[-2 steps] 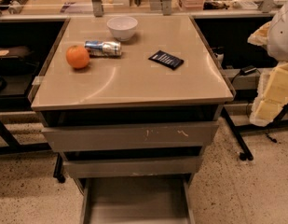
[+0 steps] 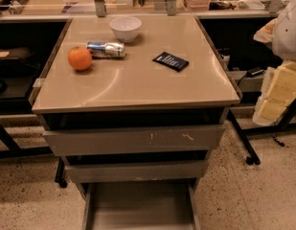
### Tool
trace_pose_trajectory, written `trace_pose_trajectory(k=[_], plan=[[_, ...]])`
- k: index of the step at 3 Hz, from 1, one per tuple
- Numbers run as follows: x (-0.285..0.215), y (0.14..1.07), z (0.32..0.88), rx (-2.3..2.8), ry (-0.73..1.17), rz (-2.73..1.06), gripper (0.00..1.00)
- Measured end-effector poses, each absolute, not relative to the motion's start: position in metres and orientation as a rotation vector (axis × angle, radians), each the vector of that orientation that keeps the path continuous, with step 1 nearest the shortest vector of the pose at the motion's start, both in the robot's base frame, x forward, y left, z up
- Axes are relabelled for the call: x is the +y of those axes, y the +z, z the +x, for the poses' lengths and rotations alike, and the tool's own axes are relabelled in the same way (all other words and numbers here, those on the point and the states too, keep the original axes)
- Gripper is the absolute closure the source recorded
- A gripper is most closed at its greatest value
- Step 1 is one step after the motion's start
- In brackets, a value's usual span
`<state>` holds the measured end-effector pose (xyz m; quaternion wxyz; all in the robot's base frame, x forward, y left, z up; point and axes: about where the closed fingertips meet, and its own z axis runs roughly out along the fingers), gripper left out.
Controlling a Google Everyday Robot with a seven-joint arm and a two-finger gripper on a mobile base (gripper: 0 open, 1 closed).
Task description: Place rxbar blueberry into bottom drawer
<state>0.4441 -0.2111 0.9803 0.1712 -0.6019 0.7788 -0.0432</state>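
Observation:
The rxbar blueberry [image 2: 170,61], a flat dark navy wrapper with white print, lies on the beige cabinet top [image 2: 138,85], right of centre. The bottom drawer [image 2: 140,207] is pulled open at the bottom of the view and shows a flat grey floor with nothing in it. Only white and cream parts of my arm [image 2: 281,80] show at the right edge, beside the cabinet and away from the bar. My gripper is partly in view there.
An orange [image 2: 80,58], a silver-blue can [image 2: 106,49] lying on its side and a white bowl [image 2: 125,28] sit on the left and back of the top. Two scuffed drawers [image 2: 133,139] above the open one are shut. Dark tables flank the cabinet.

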Motion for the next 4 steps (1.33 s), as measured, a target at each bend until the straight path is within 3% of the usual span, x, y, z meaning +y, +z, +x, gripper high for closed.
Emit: trace_pose_trajectory(k=[2, 3, 4], plan=[[-0.149, 0.994, 0.51, 2.016, -0.135, -1.698, 0.0], [-0.132, 0.991, 0.545, 1.94, -0.045, -1.615, 0.0], [-0.132, 0.991, 0.544, 1.94, -0.048, -1.617, 0.0]])
